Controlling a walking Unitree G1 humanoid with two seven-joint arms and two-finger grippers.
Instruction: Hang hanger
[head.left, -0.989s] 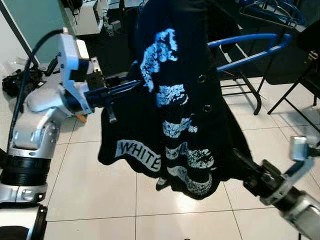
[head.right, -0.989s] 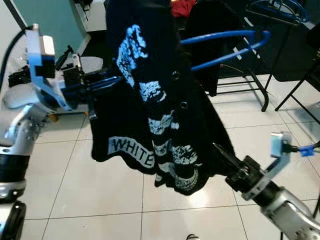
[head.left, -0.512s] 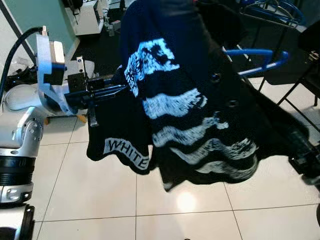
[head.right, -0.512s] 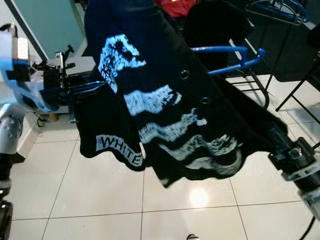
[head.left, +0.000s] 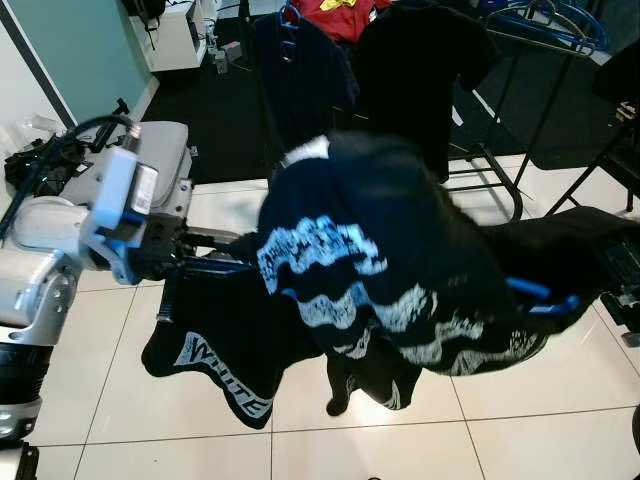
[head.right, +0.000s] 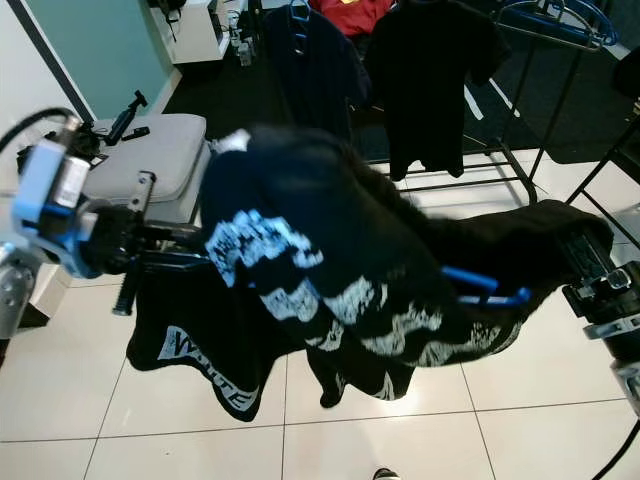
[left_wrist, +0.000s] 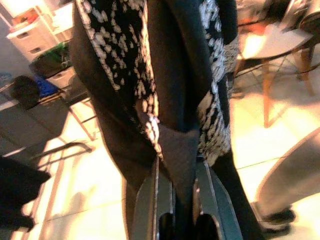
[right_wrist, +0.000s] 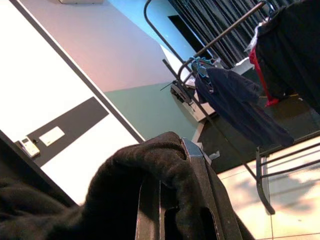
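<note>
my left gripper clenched on black shirt | my right gripper grasping shirt hem | blue hanger inside

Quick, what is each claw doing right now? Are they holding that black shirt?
Left claw: closed on the black shirt, cloth pinched between its fingers.
Right claw: draped in the shirt's cloth; whether it is open or closed cannot be told.

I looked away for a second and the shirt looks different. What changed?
The black printed shirt went from hanging upright to lying nearly flat, stretched between both grippers, with the blue hanger poking out at its right side. The right gripper swung up and outward. The left gripper kept its hold on the fabric.
</note>
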